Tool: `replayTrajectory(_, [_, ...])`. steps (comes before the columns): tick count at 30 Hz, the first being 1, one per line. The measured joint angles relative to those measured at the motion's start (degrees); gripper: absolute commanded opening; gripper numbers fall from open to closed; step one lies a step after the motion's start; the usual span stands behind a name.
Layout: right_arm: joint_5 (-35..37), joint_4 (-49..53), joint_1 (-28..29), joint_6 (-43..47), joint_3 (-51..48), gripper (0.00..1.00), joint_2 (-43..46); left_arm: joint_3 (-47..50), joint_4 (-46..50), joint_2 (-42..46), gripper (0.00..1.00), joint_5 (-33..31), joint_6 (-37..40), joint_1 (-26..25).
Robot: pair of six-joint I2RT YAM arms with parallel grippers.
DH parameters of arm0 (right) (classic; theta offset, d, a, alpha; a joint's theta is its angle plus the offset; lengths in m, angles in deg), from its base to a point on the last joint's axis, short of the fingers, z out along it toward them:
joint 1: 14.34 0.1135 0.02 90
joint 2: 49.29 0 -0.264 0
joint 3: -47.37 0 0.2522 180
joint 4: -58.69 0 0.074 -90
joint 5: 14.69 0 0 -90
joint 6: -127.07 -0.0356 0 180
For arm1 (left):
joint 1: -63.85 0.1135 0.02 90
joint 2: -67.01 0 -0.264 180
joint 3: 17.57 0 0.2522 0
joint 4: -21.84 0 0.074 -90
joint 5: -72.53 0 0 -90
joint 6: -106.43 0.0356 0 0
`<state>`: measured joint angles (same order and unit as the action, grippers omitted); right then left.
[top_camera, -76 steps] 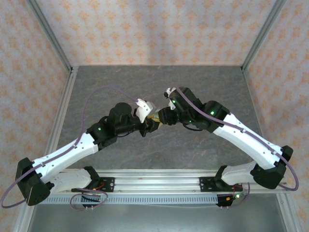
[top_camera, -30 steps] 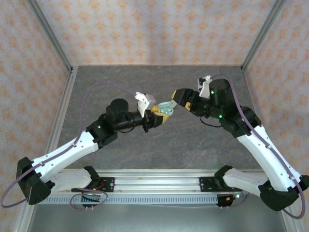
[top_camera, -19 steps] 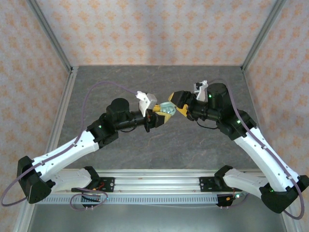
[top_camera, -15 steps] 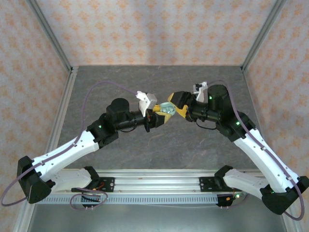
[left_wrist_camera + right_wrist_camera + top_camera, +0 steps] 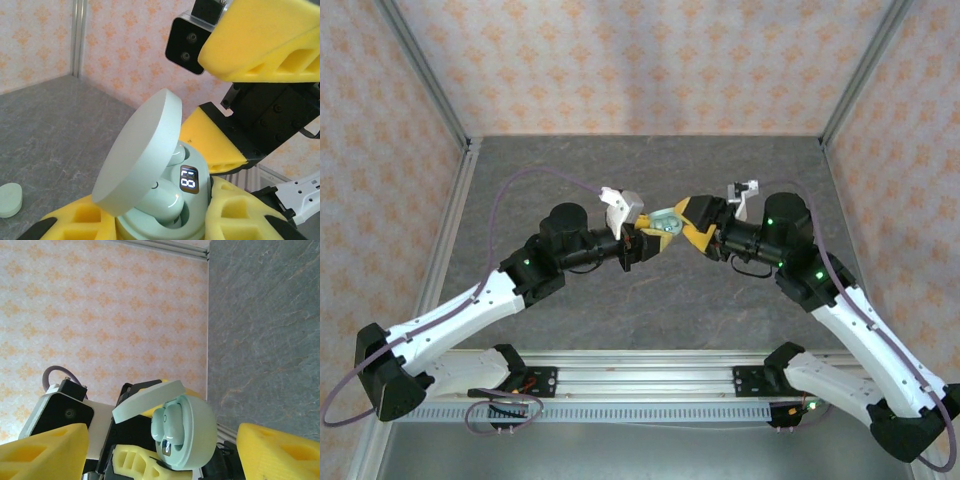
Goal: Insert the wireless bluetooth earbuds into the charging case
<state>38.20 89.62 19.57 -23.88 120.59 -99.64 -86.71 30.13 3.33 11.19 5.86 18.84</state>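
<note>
Mint case (image 5: 666,221), right jaws farther now

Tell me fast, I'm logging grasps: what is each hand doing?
Left hand: closed, holding the earbud case.
Right hand: open, holding nothing.

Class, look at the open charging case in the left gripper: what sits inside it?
Two earbuds sit in the charging case, beside a lit display. The raised lid hides part of one earbud; the wells beneath are covered.
</note>
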Motion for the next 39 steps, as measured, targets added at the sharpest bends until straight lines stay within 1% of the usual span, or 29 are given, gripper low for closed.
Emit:
replayTrajectory(6, [-0.26, -1.44, 0.0, -1.95, -2.19, 0.6, 0.0, 0.02, 0.0, 0.74, 0.16, -0.68, -0.11, 0.0])
replayTrajectory(11, [-0.59, -2.89, 0.0, -3.15, -2.99, 0.51, -0.04, 0.02, 0.0, 1.03, 0.16, -0.85, -0.11, 0.0])
replayTrajectory(17, [-1.42, -4.2, 0.0, -3.8, -3.28, 0.47, -0.07, 0.02, 0.0, 1.07, 0.16, -0.85, -0.09, 0.0])
replayTrajectory(21, [-1.99, -4.81, 0.0, -4.11, -3.74, 0.4, -0.04, 0.02, 0.0, 1.07, 0.16, -0.85, -0.11, 0.0])
replayTrajectory(29, [-2.43, -6.69, 0.0, -5.05, -4.48, 0.29, -0.04, 0.02, 0.02, 1.07, 0.16, -0.98, -0.11, 0.0])
replayTrajectory(34, [-2.36, -7.34, -0.02, -5.31, -4.79, 0.27, -0.04, 0.02, 0.02, 1.07, 0.16, -1.33, -0.13, 0.0])
replayTrajectory(37, [-2.43, -7.58, -0.2, -5.51, -4.87, 0.33, -0.04, 0.02, 0.02, 1.05, 0.16, -1.51, -0.13, 0.0])
replayTrajectory(39, [-2.58, -7.78, -0.22, -5.79, -4.94, 0.31, -0.04, 0.02, 0.02, 1.07, 0.16, -1.53, -0.13, 0.0])
